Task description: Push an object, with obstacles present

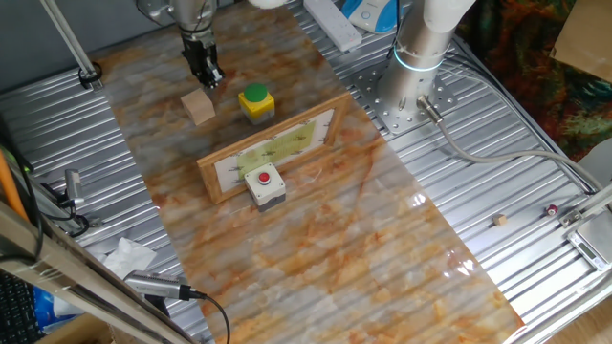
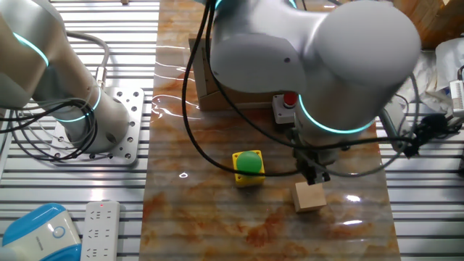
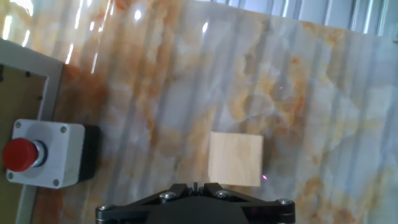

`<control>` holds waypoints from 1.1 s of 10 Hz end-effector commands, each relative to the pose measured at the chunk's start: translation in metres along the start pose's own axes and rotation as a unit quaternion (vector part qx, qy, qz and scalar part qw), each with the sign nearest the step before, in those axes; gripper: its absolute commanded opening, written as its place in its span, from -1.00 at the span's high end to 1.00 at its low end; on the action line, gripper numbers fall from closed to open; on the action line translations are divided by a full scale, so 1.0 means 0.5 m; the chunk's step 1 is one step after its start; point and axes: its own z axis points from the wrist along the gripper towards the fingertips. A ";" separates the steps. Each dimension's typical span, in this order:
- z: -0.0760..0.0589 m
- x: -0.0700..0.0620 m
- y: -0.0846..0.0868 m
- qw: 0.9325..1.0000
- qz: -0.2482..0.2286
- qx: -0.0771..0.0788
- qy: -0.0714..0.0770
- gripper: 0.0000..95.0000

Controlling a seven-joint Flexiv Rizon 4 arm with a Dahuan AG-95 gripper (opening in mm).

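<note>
The object, a plain light-tan wooden cube [image 1: 199, 107] [image 2: 309, 196] [image 3: 235, 159], rests on the marble-patterned mat. My gripper [image 1: 208, 78] [image 2: 315, 176] [image 3: 194, 186] hangs just behind it, shut and holding nothing; the tips do not touch the cube. The obstacles lie beyond. A yellow box with a green button [image 1: 256, 102] [image 2: 249, 167] stands beside the cube. A long wooden-framed panel [image 1: 273, 151] [image 3: 18, 93] lies across the mat. A grey box with a red button [image 1: 265, 184] [image 2: 286, 105] [image 3: 43, 154] sits against the panel's frame. In the other fixed view my arm hides most of the panel.
Ribbed metal tabletop [image 1: 535, 220] surrounds the mat on both sides. The arm's base [image 1: 421, 48] stands on a bolted plate at the back right. A white power strip [image 1: 335, 24] lies beside it. Crumpled paper [image 1: 127, 256] and cables lie at the left edge.
</note>
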 end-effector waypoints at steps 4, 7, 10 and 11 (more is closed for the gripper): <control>0.005 -0.005 -0.009 1.000 0.005 -0.004 -0.002 1.00; 0.006 -0.003 -0.008 1.000 0.004 -0.006 -0.001 1.00; 0.006 -0.003 -0.008 1.000 0.009 -0.013 -0.005 1.00; 0.006 -0.003 -0.008 1.000 0.013 -0.013 -0.003 1.00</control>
